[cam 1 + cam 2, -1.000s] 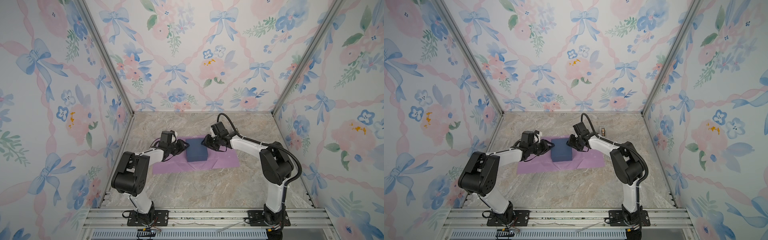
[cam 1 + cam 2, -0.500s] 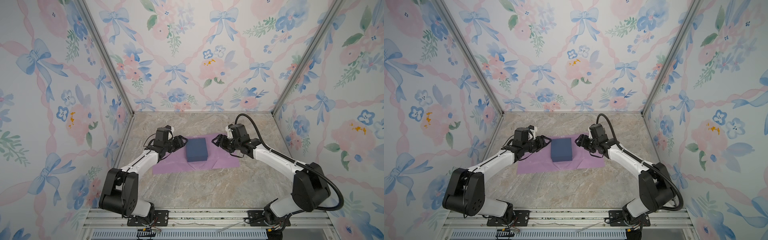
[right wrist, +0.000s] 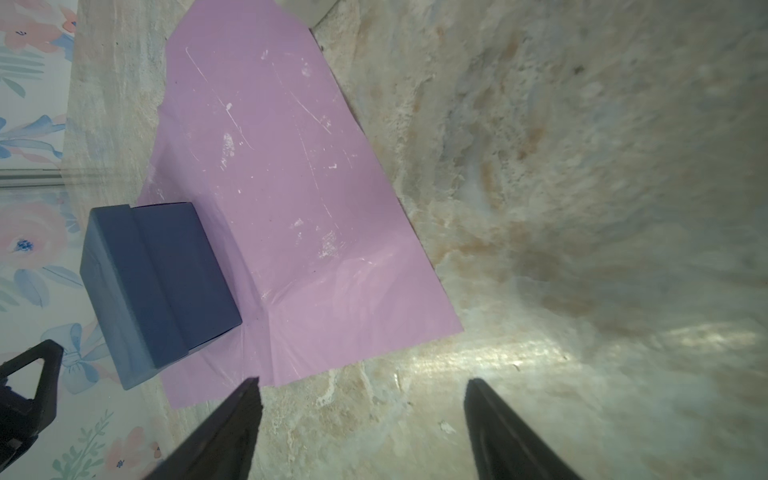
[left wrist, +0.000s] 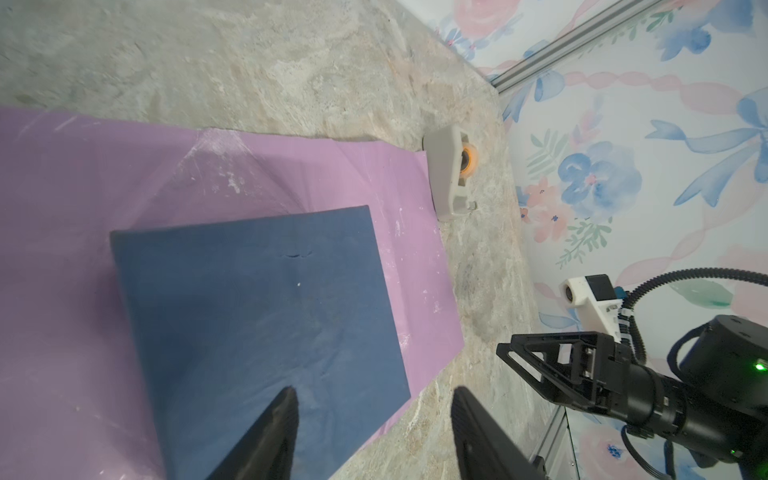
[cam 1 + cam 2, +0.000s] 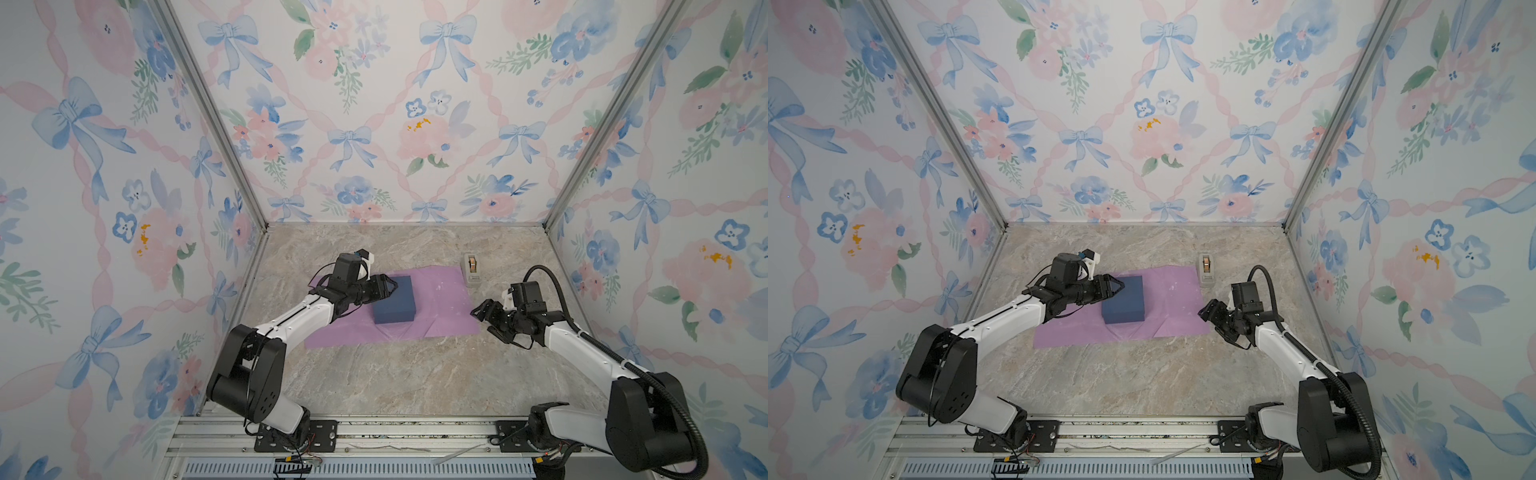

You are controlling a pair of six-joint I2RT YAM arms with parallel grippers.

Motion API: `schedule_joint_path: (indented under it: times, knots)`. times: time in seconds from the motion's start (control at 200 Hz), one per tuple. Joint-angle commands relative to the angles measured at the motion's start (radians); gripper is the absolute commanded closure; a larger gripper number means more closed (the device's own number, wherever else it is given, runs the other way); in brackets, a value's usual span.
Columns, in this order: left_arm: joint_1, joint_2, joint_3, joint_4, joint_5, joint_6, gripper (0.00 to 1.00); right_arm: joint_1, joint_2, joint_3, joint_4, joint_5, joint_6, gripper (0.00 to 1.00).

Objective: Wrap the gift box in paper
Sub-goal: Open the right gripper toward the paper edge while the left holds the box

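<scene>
On the marble table (image 5: pixel 395 374): nothing has been added or knocked over. The same three things are there and plenty of bare stone is left for you to work on.
Paper (image 5: pixel 440 299): it lies flat in mid-table, lilac side up, creased and scuffed. No flap is lifted and no edge is folded over anything, exactly as a second ago.
Gift box (image 5: pixel 395 301): it sits on the sheet a little left of the sheet's middle, top face bare. It hasn't shifted since both arms were pressed in around it.
Left gripper (image 5: pixel 388 286): here's the change. It was closed up by the box's left side, and now its jaws are spread with nothing in them. The tips hover at the box's far-left corner. In the left wrist view one finger (image 4: pixel 270 436) crosses the box top, and I can't tell you whether it touches.
Right gripper (image 5: pixel 484 322): this is the big move. It has left the box's right side and swung out past the paper's right edge. It's over bare table with its jaws wide and empty.
Tape dispenser (image 5: pixel 471 270): it stands just beyond the paper's far-right corner, untouched.
What it means: I'd judge the box is positioned and let go, and wrapping proper hasn't started. Your right arm looks set up to take that right edge and bring it over.
</scene>
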Motion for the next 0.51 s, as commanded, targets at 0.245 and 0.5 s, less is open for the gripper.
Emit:
schedule_joint_path:
  times: [0.245, 0.5]
  knots:
    - [-0.01, 0.092, 0.011, -0.013, -0.043, 0.02, 0.4, 0.031, 0.173, -0.035, 0.097, -0.002, 0.058, 0.19]
    - [-0.011, 0.099, -0.001, 0.0, -0.042, 0.013, 0.41, 0.082, 0.304, -0.021, 0.361, -0.082, 0.095, 0.2]
